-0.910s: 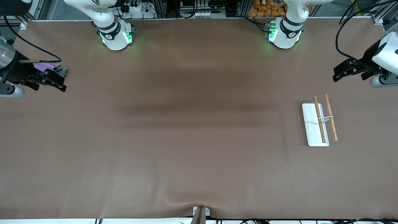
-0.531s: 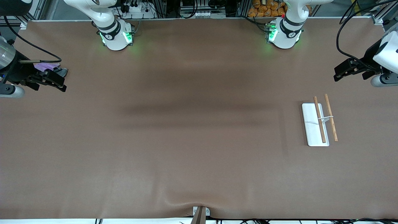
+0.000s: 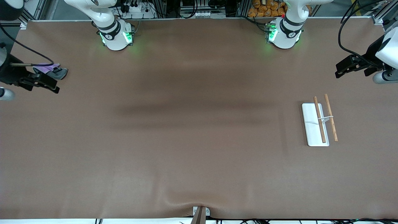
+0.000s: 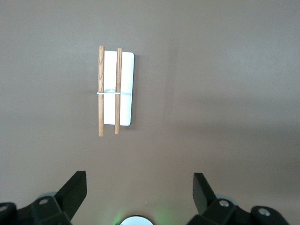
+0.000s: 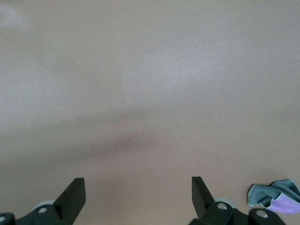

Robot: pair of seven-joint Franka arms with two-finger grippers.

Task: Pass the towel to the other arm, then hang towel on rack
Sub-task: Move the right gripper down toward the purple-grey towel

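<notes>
At the right arm's end of the brown table (image 3: 199,140), a small crumpled towel (image 3: 51,70), purple on one face and dark grey on the other, lies flat on the surface, held by neither arm. The right arm's black two-finger gripper (image 3: 49,84) hangs in the air just beside the towel, over the table edge, with its fingers spread wide and nothing between them; in the right wrist view the towel (image 5: 276,194) shows close by one finger, apart from it. Well apart from the towel, toward the left arm's end of the table, stands the rack (image 3: 318,123), a small white rectangular base plate carrying two thin parallel brown wooden rods joined by a thin metal wire, nearer to the front camera than the towel. The left arm's black gripper (image 3: 342,69) waits in the air over the table close to the rack (image 4: 115,89), its fingers also wide apart and empty.
</notes>
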